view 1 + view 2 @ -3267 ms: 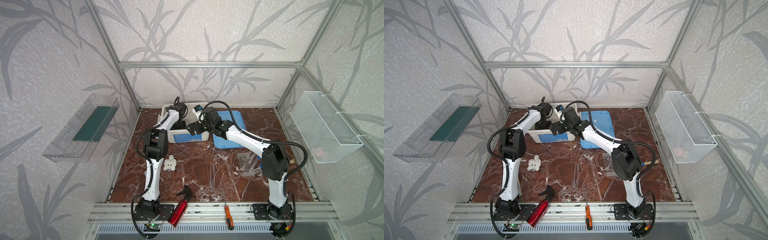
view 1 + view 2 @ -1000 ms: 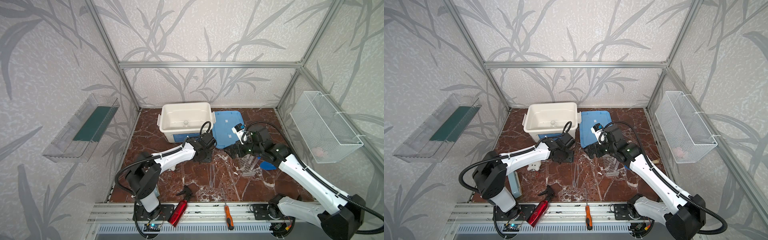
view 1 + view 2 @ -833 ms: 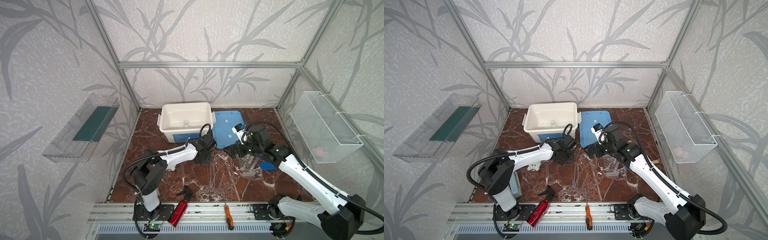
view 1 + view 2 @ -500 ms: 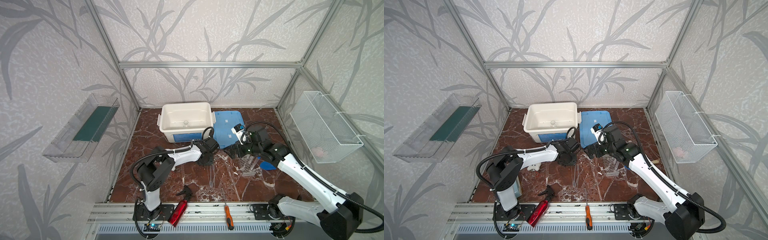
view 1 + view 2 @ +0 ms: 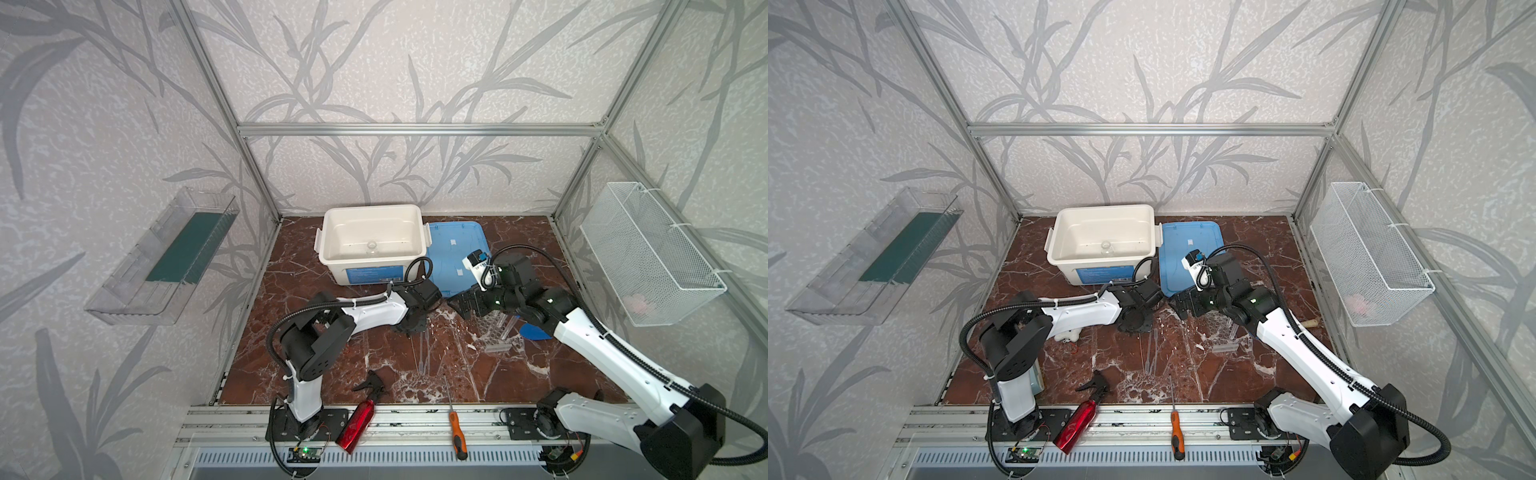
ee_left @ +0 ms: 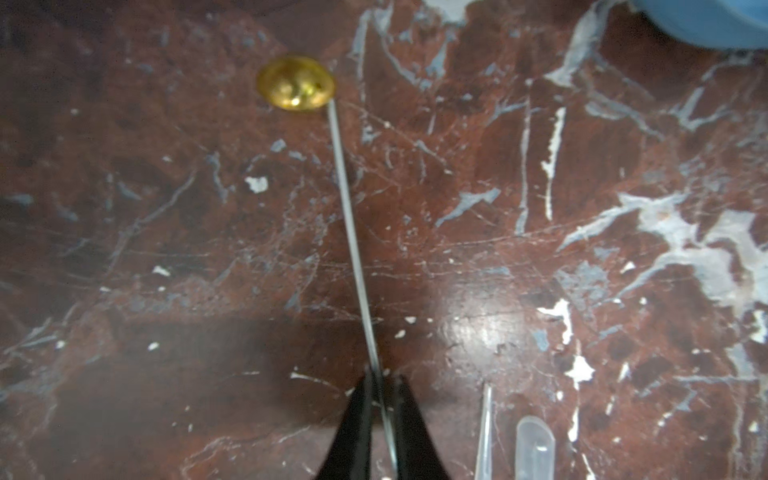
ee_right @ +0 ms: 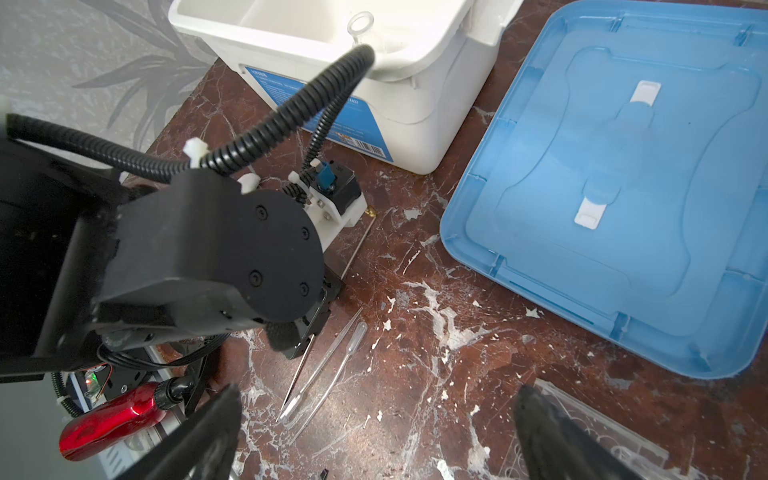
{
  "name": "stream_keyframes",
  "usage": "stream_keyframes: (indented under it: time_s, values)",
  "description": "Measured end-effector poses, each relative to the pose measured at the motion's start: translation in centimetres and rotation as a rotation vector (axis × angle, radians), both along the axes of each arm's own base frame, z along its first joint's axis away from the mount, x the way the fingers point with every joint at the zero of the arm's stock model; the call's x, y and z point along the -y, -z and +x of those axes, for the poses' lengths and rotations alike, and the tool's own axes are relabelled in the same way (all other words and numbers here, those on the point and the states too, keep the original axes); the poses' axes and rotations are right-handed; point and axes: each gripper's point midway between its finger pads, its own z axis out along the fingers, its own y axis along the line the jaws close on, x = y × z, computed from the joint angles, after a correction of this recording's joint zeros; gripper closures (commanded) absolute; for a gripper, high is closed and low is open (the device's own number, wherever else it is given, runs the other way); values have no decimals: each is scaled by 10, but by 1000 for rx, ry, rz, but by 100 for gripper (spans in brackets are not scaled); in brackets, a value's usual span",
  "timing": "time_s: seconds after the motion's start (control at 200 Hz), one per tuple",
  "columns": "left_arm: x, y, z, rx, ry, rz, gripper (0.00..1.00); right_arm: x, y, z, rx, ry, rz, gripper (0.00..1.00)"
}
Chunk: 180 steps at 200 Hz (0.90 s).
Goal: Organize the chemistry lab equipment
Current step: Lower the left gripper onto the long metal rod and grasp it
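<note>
Left arm: I'm stretched low, reaching toward the middle.
Left gripper: pinched on the thin rod.
Right arm: angled in, wrist raised.
Right gripper: jaws spread wide, empty.

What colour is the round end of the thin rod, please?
Gold; the round end shows best in the left wrist view.

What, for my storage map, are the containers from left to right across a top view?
clear wall shelf → white bin → blue lid → white wire basket
</note>
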Motion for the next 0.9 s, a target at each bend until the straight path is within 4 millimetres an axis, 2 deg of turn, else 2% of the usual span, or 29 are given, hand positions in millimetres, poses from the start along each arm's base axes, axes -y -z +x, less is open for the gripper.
stream_keyframes:
  time_s: [0.345, 0.4, 0.44, 0.565, 0.9]
  values:
    - [-1, 2, -12, -7, -3, -3, 90, -1, 2, 1, -2, 0, 0, 0]
    - [-1, 2, -14, -5, -7, -6, 91, -1, 2, 1, -2, 1, 1, 0]
    - [-1, 2, -14, -3, -11, -10, 96, -1, 2, 1, -2, 1, 3, 0]
    - [-2, 1, -15, -1, -25, -22, 100, -1, 3, 1, -6, 0, 4, 0]
    - [-6, -2, -20, -18, -27, -16, 100, -2, 3, 2, -10, 8, 10, 0]
